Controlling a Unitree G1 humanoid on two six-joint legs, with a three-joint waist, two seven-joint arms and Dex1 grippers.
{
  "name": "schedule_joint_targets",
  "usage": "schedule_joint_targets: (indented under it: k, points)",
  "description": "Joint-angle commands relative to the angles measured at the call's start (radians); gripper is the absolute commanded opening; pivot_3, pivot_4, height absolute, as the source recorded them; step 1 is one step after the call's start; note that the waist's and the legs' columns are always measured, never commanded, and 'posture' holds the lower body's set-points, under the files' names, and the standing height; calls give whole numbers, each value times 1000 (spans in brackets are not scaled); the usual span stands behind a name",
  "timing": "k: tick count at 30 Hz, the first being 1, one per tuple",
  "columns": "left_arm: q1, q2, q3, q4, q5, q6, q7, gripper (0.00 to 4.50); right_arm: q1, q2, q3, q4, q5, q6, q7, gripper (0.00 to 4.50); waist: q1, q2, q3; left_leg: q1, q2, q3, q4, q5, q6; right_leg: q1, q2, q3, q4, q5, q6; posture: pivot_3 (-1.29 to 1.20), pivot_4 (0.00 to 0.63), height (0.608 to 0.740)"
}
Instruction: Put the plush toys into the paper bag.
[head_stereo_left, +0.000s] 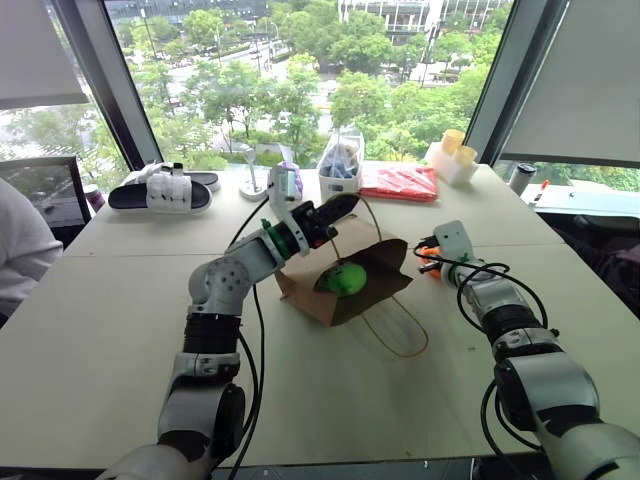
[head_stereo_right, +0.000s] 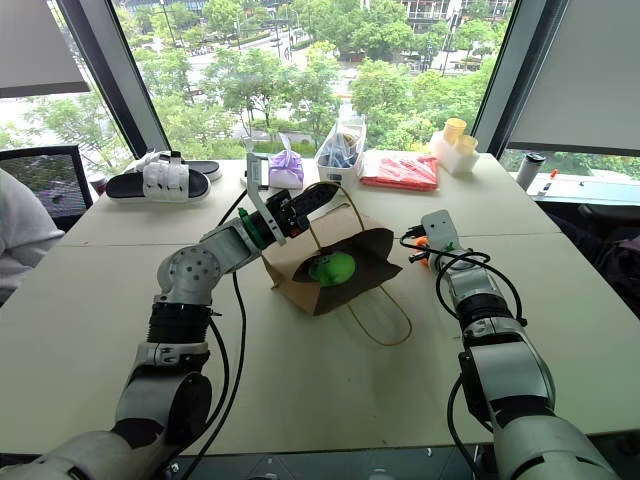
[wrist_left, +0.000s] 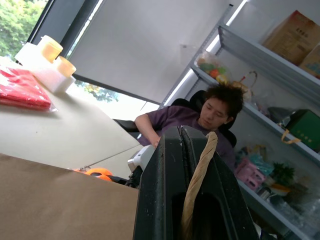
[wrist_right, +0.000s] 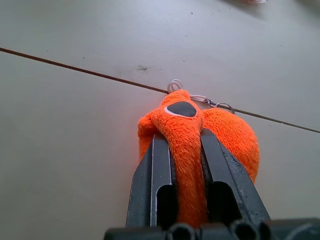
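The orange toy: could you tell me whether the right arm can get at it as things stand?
Yes, it seems so: the right tool is already shut on a fold of the orange toy, which lies on open table.

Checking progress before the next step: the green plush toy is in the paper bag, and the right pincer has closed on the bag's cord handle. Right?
Not quite. The right pincer is shut on the orange plush toy, as the right wrist view shows. The green plush toy does lie in the paper bag.
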Motion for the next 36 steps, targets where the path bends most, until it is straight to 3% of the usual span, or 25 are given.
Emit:
schedule_joint_targets:
  k: [1,3,6,11,17,24,28,36]
  points:
    - [-15,-4,15,-32,-19,-16,2,0,25,-40,-22,-26,-4,-26,-14,3,0,0,0,0,0,0,0,0,0,0,0,0,0,0,0,0,150,740]
    - [-23,-6,15,-25,-19,-18,2,0,56,-56,-55,-121,23,-62,-18,3,4,0,0,0,0,-1,0,0,0,0,0,0,0,0,0,0,150,740]
    - [-43,-2,7,-10,-8,-29,-16,0,239,-102,-142,-608,118,19,57,3,8,0,0,-3,-1,-3,0,0,0,-1,0,0,0,0,0,0,150,740]
    - [-73,-6,22,36,-15,-34,-25,0,555,-157,-285,-1331,403,365,191,3,0,0,0,-3,0,-2,-3,-1,1,-4,0,0,1,0,1,0,150,740]
    - [-117,-31,58,92,-53,-20,-23,0,722,-157,-428,-1762,828,702,190,3,6,0,1,0,1,-3,0,-5,8,1,1,-2,-3,-1,1,0,150,740]
    - [-129,-38,50,102,-62,-14,-28,0,703,-99,-337,-1830,995,804,88,3,7,-1,1,0,1,-3,0,-5,8,2,1,-2,-5,0,1,0,150,740]
    - [-126,-40,49,92,-70,-4,-25,0,665,-63,-270,-1793,970,786,39,3,7,-1,1,-1,1,-3,0,-5,8,1,0,-2,-5,0,1,0,150,740]
    - [-104,-40,58,42,-101,26,-8,0,604,-26,-135,-1526,713,591,38,3,7,-1,1,-1,0,-2,-1,-5,8,0,0,-2,-5,0,1,0,150,740]
